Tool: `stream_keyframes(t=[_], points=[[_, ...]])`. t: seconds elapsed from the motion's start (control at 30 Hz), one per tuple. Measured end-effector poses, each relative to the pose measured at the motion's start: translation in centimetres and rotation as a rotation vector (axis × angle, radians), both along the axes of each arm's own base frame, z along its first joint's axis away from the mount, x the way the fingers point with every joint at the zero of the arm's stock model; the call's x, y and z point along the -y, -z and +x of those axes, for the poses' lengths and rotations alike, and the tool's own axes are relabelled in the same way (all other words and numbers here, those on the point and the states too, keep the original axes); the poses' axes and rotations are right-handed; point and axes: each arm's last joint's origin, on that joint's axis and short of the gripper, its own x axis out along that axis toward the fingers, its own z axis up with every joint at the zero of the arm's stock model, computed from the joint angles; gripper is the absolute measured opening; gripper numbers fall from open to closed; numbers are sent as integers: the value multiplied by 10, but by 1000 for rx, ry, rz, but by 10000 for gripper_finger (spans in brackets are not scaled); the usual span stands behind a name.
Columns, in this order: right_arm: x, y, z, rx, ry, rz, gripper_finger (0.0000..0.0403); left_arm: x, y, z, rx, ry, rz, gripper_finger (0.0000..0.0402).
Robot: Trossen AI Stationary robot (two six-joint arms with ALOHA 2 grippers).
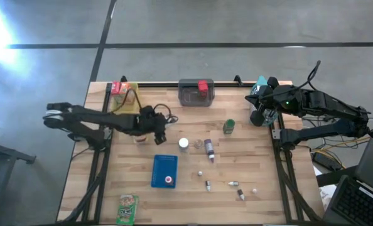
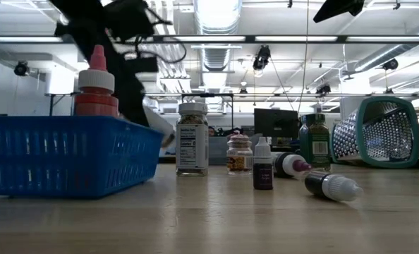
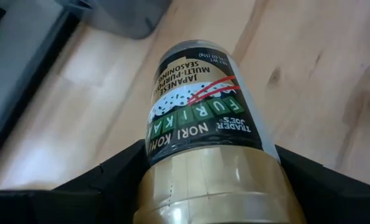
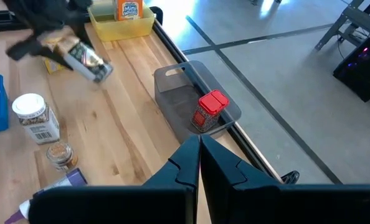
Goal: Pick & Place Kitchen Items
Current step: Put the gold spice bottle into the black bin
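Over the left half of the bench (image 1: 249,188), the left end effector (image 1: 156,130) grips a jar of Trader Joe's nori komi furikake seasoning (image 3: 200,118), its two fingers clamped on the gold lid end while the labelled body sticks out ahead, tilted and clear of the wood. In the right wrist view the jar hangs in the air between the yellow bin (image 4: 121,25) at the far left and the white-lidded spice jar (image 4: 35,118) standing on the bench. The right end effector (image 4: 199,163) waits at the right edge of the bench with its fingers pressed together, holding nothing.

The step in hand appears to be the carry: the jar is lifted and on its way to a container. The grey bin (image 1: 196,93) at the far middle already holds a red tin (image 1: 203,86), the yellow bin holds an orange box (image 4: 128,9), and the blue basket (image 1: 164,171) nearer the front holds a red-capped bottle (image 2: 96,83). Which one is meant for this jar cannot be told. The next move probably calls for bringing the jar above the chosen container, lowering it and only then letting go, so it does not roll. Several small bottles (image 1: 209,149) remain loose on the bench to the right.
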Motion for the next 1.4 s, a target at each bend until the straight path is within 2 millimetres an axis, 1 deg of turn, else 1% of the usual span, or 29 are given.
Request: stream_keyframes(t=[0.13, 0.23, 0.4, 0.5, 0.6, 0.77, 0.97, 1.2, 1.4], points=[[0, 0, 0, 0, 0, 0, 8, -8, -35, 5, -72, 66, -64, 293], [0, 0, 0, 0, 0, 0, 8, -15, -60, 8, -90, 101, -99, 293], [0, 0, 0, -1, -1, -1, 8, -32, -100, 14, -116, 114, -69, 293], [0, 0, 0, -1, -1, -1, 8, -45, -118, 21, -142, 119, -49, 293], [0, 0, 0, -1, -1, -1, 8, -61, -130, 30, -192, 127, -42, 293], [0, 0, 0, 0, 0, 0, 8, -89, -140, 51, -283, 152, -48, 293], [0, 0, 0, 0, 0, -1, 8, -121, -146, 77, -261, 206, -90, 293], [0, 0, 0, 0, 0, 0, 8, -160, -138, 100, -266, 173, -111, 293], [0, 0, 0, 0, 0, 0, 8, -187, -121, 114, -293, 132, -142, 293]])
